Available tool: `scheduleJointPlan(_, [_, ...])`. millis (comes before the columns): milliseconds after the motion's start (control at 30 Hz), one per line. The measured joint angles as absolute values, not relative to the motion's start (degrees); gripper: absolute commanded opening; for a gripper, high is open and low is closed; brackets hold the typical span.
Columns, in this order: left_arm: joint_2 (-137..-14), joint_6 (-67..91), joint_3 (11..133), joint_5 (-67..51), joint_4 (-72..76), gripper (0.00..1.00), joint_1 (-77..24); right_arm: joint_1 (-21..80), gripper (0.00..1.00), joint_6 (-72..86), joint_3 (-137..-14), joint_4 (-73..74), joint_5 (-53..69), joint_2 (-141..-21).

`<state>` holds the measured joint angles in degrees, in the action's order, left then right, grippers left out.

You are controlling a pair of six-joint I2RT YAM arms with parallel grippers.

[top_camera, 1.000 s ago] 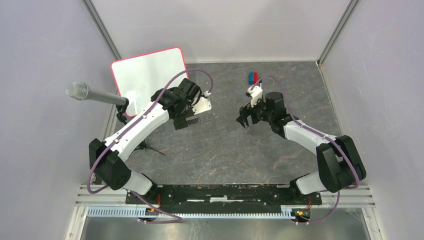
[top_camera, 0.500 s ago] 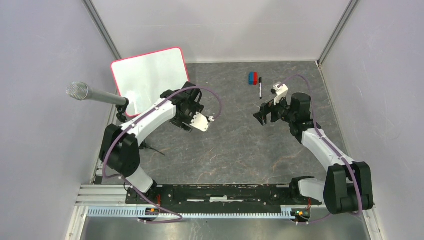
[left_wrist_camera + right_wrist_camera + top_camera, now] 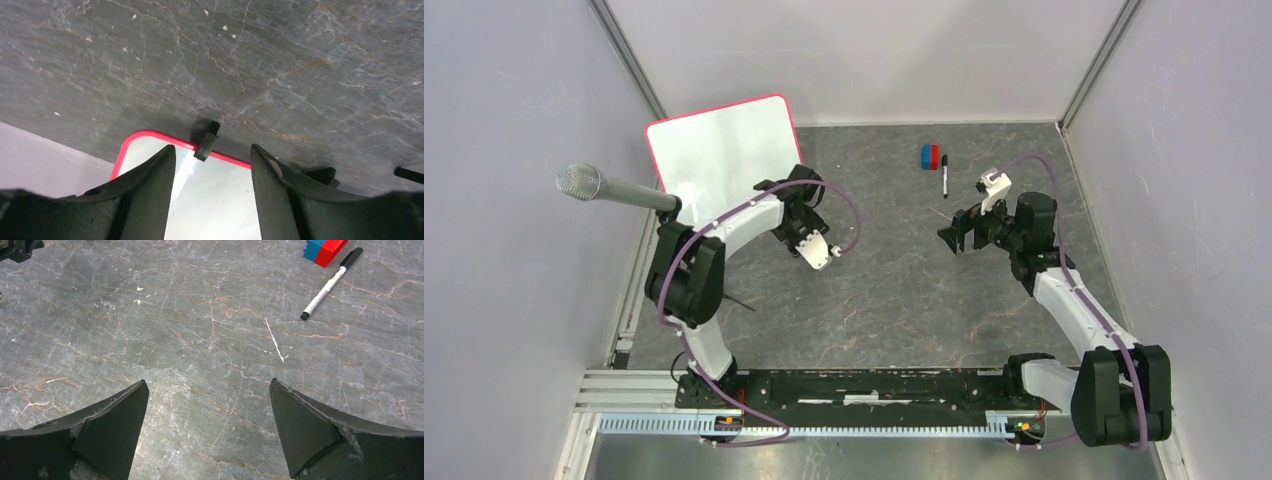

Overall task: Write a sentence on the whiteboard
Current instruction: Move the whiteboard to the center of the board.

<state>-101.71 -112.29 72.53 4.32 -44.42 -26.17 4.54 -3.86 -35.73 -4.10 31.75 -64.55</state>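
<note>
Your whiteboard [image 3: 724, 150] sits far left on the worktop [image 3: 884, 300], blank. The marker [image 3: 944, 176] lies untouched near your right end effector [image 3: 207, 390], which is wide open and empty. Your left end effector [image 3: 212, 155] is half open at the board's edge, holding nothing. All the writing is left.

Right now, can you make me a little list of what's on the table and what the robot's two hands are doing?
Board: glossy white whiteboard with a red rim, far left corner
Writing: none visible on it
Pen: white marker pen with black ends, lying on the grey stone-look table, not held
Block: blue and red block, just beyond the pen
Left gripper: open, at the whiteboard's clipped edge
Right gripper: open, empty, near the pen
</note>
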Motion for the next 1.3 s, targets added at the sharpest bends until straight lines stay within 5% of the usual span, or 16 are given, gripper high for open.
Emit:
scheduleJointPlan(567, [-110.9, -117.8, 72.5, 7.6, -36.1, 0.57, -20.9, 2.7, 0.98, -3.3, -35.7, -4.1, 33.9, -65.9])
scheduleJointPlan(900, [-114.0, -118.5, 74.2, 9.2, -31.4, 0.23, -21.2, 2.2, 0.98, -3.2, -35.7, -4.1, 34.8, -66.2])
scheduleJointPlan(1300, [-116.4, -118.8, 77.2, 11.8, -33.2, 0.03, -27.2, 2.0, 0.98, -3.2, -35.7, -3.8, 35.9, -66.7])
